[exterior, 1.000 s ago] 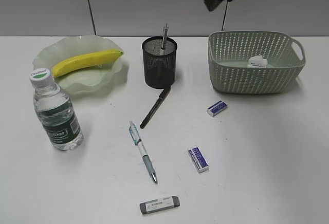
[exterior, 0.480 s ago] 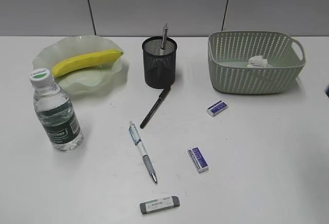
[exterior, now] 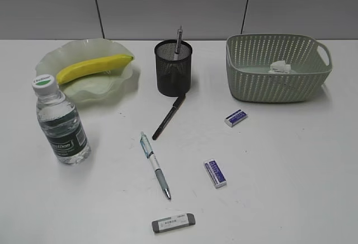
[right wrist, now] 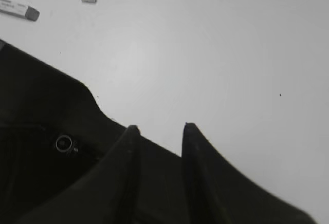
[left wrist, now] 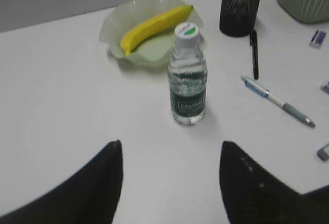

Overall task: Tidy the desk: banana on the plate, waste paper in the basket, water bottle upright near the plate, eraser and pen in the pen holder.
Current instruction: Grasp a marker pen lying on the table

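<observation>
Since a second ago the right claw (right wrist: 159,127) is withdrawn, empty and slightly parted, the waste paper (exterior: 279,66) left in the basket (exterior: 240,76); pens and erasers remain.

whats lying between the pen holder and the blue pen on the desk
A black pen lies there, slanting from the foot of the pen holder down toward the blue pen. The exterior view shows it best, and the left wrist view shows it too.

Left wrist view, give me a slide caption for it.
Open left gripper hovering over the desk, facing the upright water bottle with the banana on the plate behind.
</observation>
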